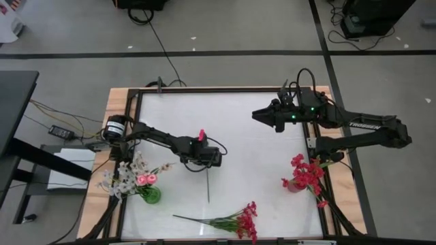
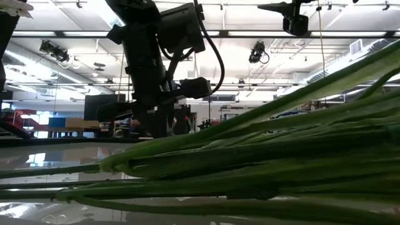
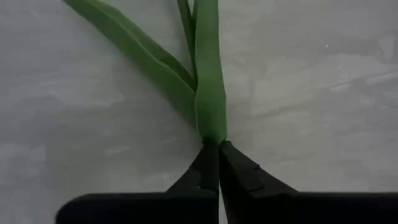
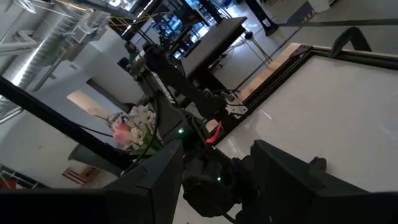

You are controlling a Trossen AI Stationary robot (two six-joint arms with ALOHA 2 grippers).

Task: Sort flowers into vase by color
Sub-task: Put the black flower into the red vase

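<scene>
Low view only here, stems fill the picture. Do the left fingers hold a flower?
Observer: Yes. The left gripper is shut on a green stem, around mid-table.
Operator: What's filling my view?
Observer: A bunch of red flowers lying at the table's front edge, right in front of your camera.
Operator: Right arm in the way?
Observer: No. The right gripper hangs open and empty over the back right of the table, well apart from the left one.
</scene>
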